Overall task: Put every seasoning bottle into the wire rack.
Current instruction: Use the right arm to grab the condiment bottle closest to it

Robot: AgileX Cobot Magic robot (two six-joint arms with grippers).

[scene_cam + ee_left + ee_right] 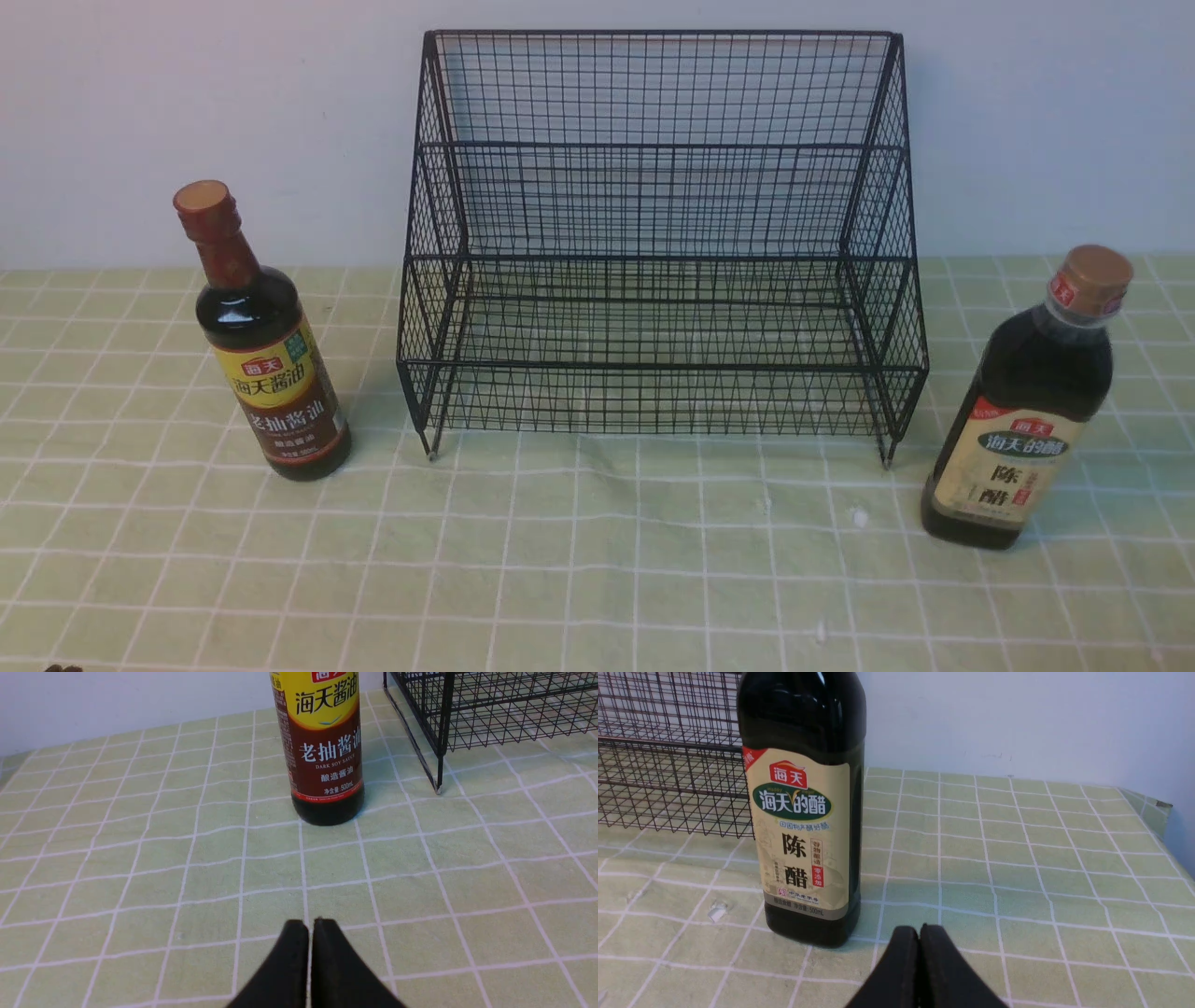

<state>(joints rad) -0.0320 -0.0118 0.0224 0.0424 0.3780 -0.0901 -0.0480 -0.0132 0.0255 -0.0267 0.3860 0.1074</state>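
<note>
Front view: The rack [653,257] stands on its short legs at the back middle of the checked cloth [597,560], close to the wall [187,112]. The soy bottle [266,355] stands upright on the cloth to the rack's left, near it but apart. The vinegar bottle [1027,411] stands upright to the rack's right, just beside its front corner, also on the cloth. Both bottles are outside the rack. Neither gripper shows here.

Left wrist view: The left gripper [310,926] hangs above the cloth with its fingers pressed together, pinching nothing. The soy bottle [327,756] stands ahead of it, well apart, label facing the camera. A rack [439,742] corner and leg stand beside the bottle.

Right wrist view: The right gripper [920,933] is likewise pressed together on nothing. The vinegar bottle [808,812] stands near its tips, not touching. The rack [668,765] sits behind the bottle.
</note>
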